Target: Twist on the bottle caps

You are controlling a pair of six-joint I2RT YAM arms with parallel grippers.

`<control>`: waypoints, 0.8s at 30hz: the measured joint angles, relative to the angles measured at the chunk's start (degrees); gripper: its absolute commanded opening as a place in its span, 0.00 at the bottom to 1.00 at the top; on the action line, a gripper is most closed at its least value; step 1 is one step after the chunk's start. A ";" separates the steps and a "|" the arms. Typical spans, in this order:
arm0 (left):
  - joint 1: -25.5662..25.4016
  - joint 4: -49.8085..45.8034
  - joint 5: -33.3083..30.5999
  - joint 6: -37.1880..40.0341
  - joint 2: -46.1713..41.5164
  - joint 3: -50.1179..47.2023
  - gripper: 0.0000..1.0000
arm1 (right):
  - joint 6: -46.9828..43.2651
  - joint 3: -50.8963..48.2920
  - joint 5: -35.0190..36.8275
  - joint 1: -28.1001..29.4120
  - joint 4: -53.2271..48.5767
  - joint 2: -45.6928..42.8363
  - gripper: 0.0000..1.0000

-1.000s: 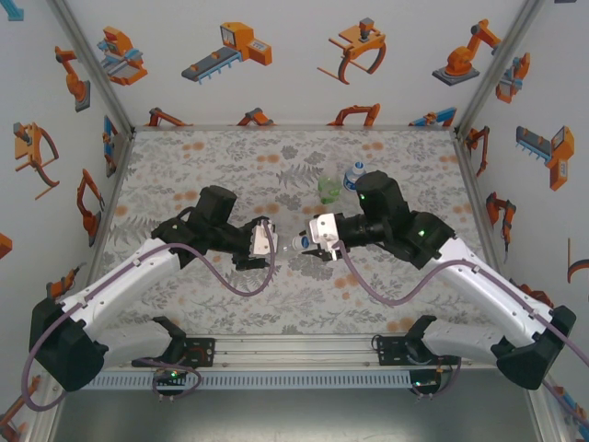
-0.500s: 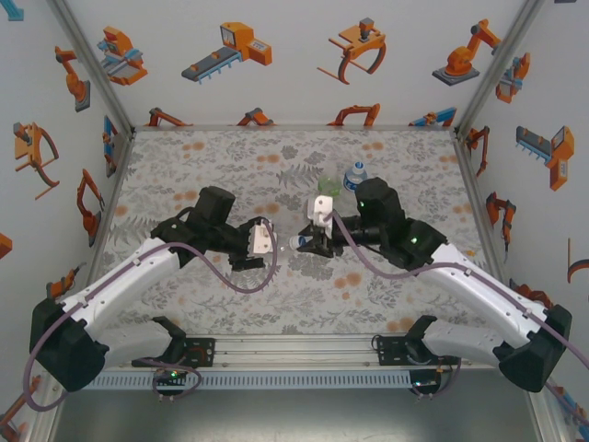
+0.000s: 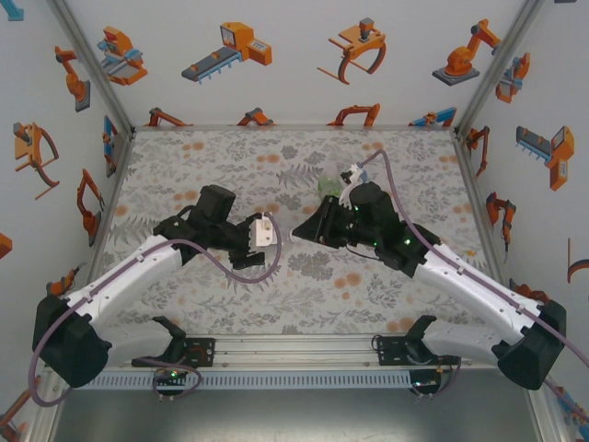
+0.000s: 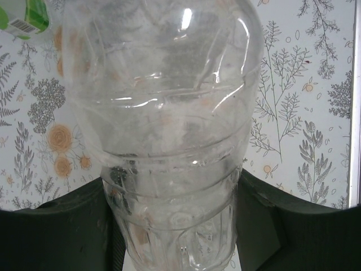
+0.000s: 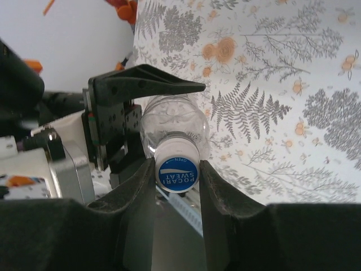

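My left gripper [image 4: 175,226] is shut on the plain clear bottle [image 4: 169,130], which it holds on its side above the table; its dark fingers [image 4: 56,226] press both flanks. In the right wrist view my right gripper [image 5: 177,175] is shut on the bottle cap [image 5: 177,169], white with a blue printed top, seated on that bottle's neck [image 5: 172,121]. Seen from the top, the left gripper [image 3: 273,241] and right gripper [image 3: 302,232] face each other at mid-table. The green-tinted bottle [image 3: 329,187] stands behind the right arm, with the blue-label bottle [image 3: 352,175] beside it, partly hidden.
The floral table cover [image 3: 212,166] stretches to the white walls with orange robot prints. A metal rail [image 3: 294,350] runs along the near edge between the arm bases. A green-labelled bottle [image 4: 25,17] peeks in at the top left of the left wrist view.
The right wrist has rolled over, its camera swinging from beside the gripper to the far side, and its jaws have narrowed onto the cap. The left arm has held still with the bottle.
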 measured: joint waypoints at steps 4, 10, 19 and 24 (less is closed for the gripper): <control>0.00 0.17 -0.13 -0.37 0.07 0.00 0.00 | 4.33 0.00 1.22 0.02 -0.63 0.09 0.03; 0.00 0.61 -0.44 -0.39 0.07 0.00 0.00 | 2.19 -0.02 1.36 0.00 0.09 0.09 0.33; -0.79 2.05 2.69 0.11 -0.26 0.00 0.00 | -17.51 0.11 3.06 0.00 2.69 -3.23 0.51; -0.79 2.25 3.74 0.35 -0.96 0.00 0.00 | -33.38 1.05 2.36 -0.04 3.17 -7.21 0.58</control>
